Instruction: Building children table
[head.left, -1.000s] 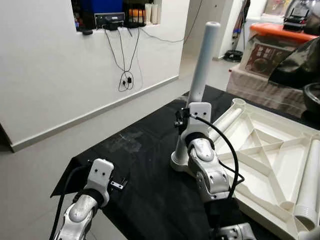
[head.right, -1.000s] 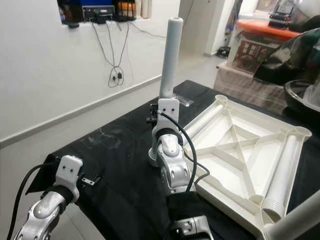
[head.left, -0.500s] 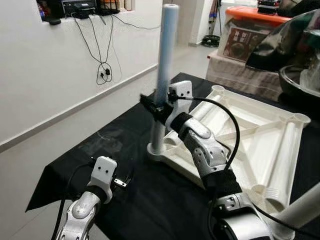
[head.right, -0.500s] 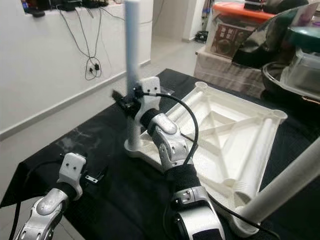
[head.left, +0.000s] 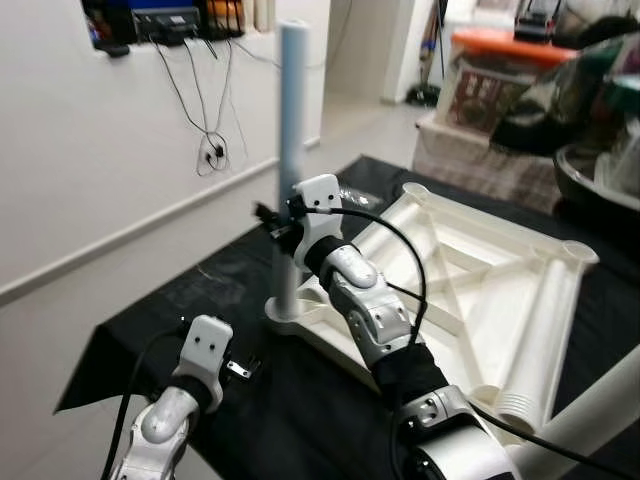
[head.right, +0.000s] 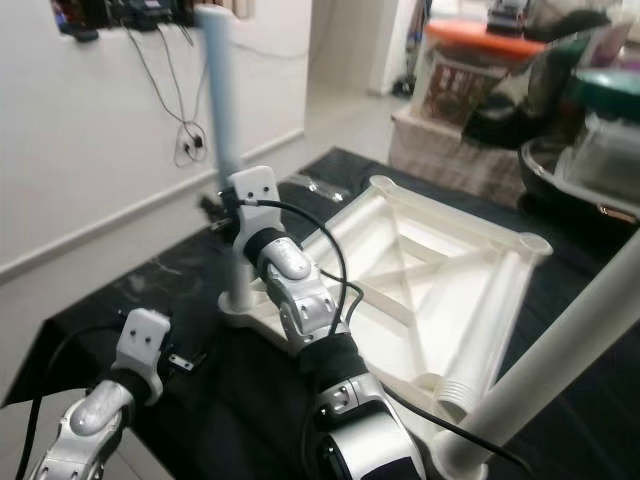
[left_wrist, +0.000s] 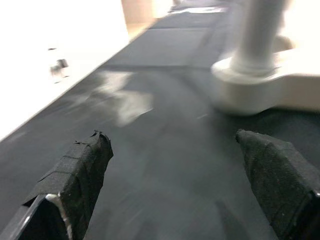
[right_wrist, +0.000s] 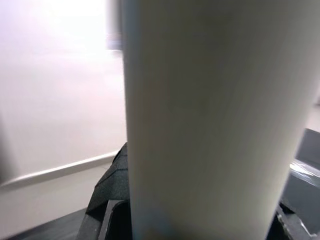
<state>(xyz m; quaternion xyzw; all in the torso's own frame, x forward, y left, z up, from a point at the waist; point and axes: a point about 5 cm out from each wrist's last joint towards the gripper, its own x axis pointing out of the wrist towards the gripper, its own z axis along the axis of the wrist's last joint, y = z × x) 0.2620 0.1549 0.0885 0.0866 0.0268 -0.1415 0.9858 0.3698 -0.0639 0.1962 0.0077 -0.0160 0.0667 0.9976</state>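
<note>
The white children's table top (head.left: 470, 290) lies upside down on a black-covered surface (head.left: 200, 300). One white leg (head.left: 291, 130) stands upright in its near-left corner socket (head.left: 285, 310). My right gripper (head.left: 272, 214) is shut around this leg at about mid-height; in the right wrist view the leg (right_wrist: 210, 115) sits between the black fingers (right_wrist: 107, 200). My left gripper (left_wrist: 175, 185) hovers low over the black cover, open and holding nothing, a short way from the leg's base (left_wrist: 250, 75). A loose leg (head.left: 540, 335) lies inside the table top.
Another white leg (head.left: 595, 420) slants across the near right corner. The black surface's edge (head.left: 80, 385) drops to the floor on the left. A white wall with hanging cables (head.left: 210, 150) stands behind. Boxes and dark bags (head.left: 530, 90) crowd the back right.
The camera has swung, shifting the whole scene. My right gripper is still closed on the upright leg from the side. The left arm stays low at the left.
</note>
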